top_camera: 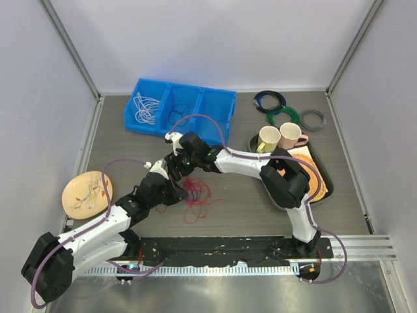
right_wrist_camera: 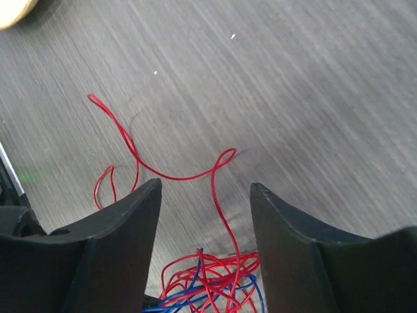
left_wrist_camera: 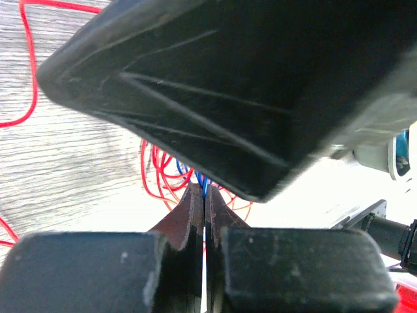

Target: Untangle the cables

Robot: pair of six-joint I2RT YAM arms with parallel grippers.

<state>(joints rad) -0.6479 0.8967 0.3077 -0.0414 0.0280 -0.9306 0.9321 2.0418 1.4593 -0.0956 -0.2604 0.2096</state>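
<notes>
A tangle of red cable [top_camera: 197, 197] with dark blue cable in it lies mid-table. My left gripper [top_camera: 177, 187] is at its left edge. In the left wrist view the gripper [left_wrist_camera: 205, 193] is shut on blue cable strands [left_wrist_camera: 202, 183], with red loops [left_wrist_camera: 156, 176] behind. My right gripper [top_camera: 180, 163] hangs open just above the tangle. In the right wrist view its fingers [right_wrist_camera: 205, 189] straddle the red tangle [right_wrist_camera: 215, 267] and the blue cable [right_wrist_camera: 193, 291]. A white cable [top_camera: 146, 109] lies in the left compartment of the blue bin [top_camera: 215, 104].
Green, black and grey coiled rings [top_camera: 280, 109] lie at the back right. Two mugs [top_camera: 279, 137] stand on a dark tray [top_camera: 326, 189] under the right arm. A painted plate [top_camera: 86, 193] sits at the left. A black strip [top_camera: 228, 248] runs along the near edge.
</notes>
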